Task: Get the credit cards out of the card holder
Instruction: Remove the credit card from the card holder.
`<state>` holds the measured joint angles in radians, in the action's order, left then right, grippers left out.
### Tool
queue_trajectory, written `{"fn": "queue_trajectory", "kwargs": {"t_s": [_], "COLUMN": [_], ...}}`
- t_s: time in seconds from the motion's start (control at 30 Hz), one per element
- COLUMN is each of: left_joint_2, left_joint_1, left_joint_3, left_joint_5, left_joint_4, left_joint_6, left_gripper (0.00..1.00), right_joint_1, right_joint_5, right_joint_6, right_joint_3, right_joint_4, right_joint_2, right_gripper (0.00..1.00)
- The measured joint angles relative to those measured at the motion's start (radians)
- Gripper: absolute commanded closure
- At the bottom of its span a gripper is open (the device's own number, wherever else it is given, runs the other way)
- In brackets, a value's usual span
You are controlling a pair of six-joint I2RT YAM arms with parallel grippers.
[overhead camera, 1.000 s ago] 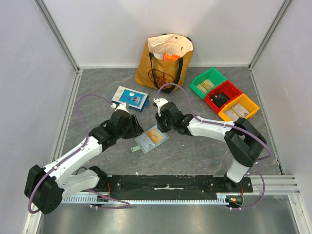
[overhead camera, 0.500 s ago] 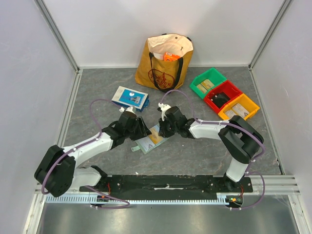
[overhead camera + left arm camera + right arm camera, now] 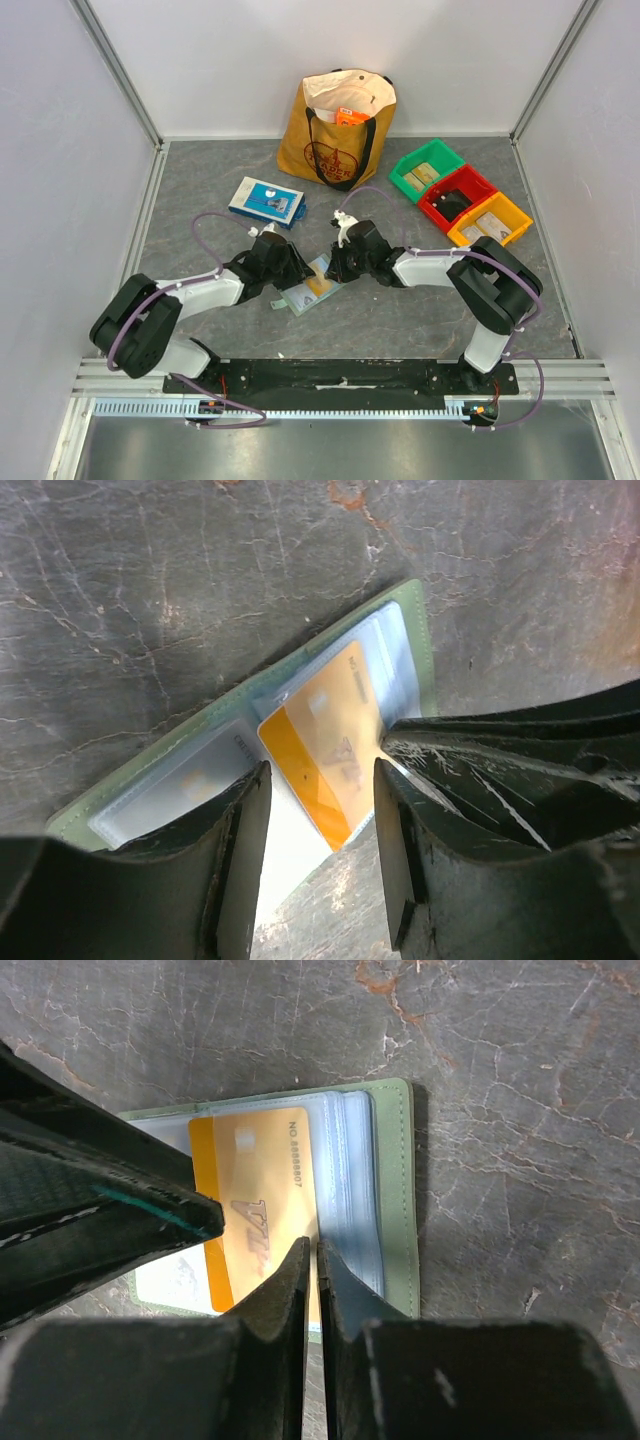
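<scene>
The card holder (image 3: 299, 298) lies open on the grey table between the two arms, pale green with clear bluish pockets. A gold-orange credit card (image 3: 330, 735) sits in its pocket; no black card shows. My left gripper (image 3: 318, 825) is open, its fingers straddling the card's lower end just above it. My right gripper (image 3: 312, 1252) is shut, its tips resting on the card's edge by the clear pocket stack. The wallet (image 3: 400, 1190) and the card (image 3: 255, 1190) fill the right wrist view, with the left gripper's finger (image 3: 110, 1210) at the left. In the top view the left gripper (image 3: 296, 273) and the right gripper (image 3: 335, 268) meet over the wallet.
A blue-and-white flat box (image 3: 266, 198) lies behind the left arm. A yellow tote bag (image 3: 338, 125) stands at the back. Green (image 3: 428, 170), red (image 3: 458, 197) and yellow (image 3: 490, 222) bins sit at the back right.
The left arm has stretched right and lowered its gripper onto the wallet. The right gripper has come down slightly and stays at the wallet's far edge.
</scene>
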<state>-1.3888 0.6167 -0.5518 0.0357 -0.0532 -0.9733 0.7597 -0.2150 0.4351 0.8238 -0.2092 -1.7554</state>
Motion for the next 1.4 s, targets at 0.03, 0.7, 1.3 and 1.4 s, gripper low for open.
{"fn": "queue_trajectory", "kwargs": {"t_s": [0.03,0.7,1.3,1.4], "left_joint_2": [-0.013,-0.044,0.115,0.151], "left_joint_1": [0.000,-0.016,-0.017,-0.017], "left_joint_3": [0.000,0.136,0.234,0.257], "left_joint_5": [0.000,0.060,0.080,0.080], "left_joint_4": [-0.007,-0.261,-0.294,-0.285], "left_joint_6": [-0.003,-0.069,-0.119,-0.134], "left_gripper": [0.50,0.85,0.97,0.98], "right_joint_1": [0.000,-0.024,-0.042,-0.045], "right_joint_5": [-0.001,-0.035,-0.087,-0.095], "right_joint_6": [0.002,0.026,0.062,0.069], "right_joint_3": [-0.002,-0.032,-0.033,-0.034], "right_joint_4": [-0.004,-0.045,-0.074,-0.082], "right_joint_2": [0.000,0.005,-0.016,-0.021], "right_gripper": [0.88,0.89,0.90,0.90]}}
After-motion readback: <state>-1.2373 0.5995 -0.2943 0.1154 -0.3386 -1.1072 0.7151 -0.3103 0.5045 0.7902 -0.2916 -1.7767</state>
